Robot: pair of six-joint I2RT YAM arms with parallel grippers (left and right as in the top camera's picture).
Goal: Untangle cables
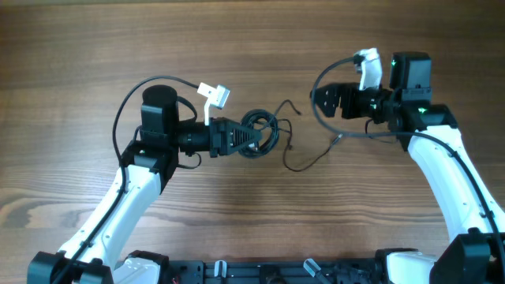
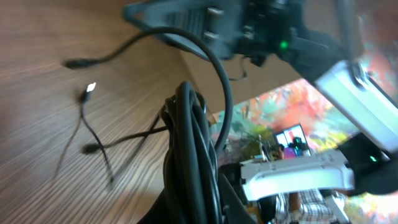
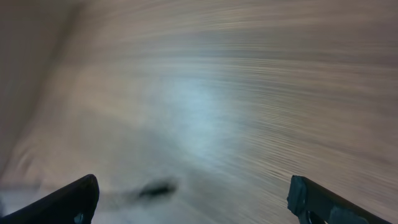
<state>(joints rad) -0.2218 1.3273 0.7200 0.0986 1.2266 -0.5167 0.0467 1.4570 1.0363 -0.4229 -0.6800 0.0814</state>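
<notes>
Coiled cables (image 2: 189, 149) sat clamped in left jaws over the counter (image 1: 79, 47), loose tails (image 2: 99, 147) trailing rightward; right jaws stood apart, empty, and should take one tail near its plug, pulling slowly.

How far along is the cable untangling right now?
Done: a few loose cable ends hang from the held coil. In hand: the left tool is shut on the coil of cables; the right tool is open and empty. Left: that coil is wound tight, so most of the separating looks undone.
</notes>
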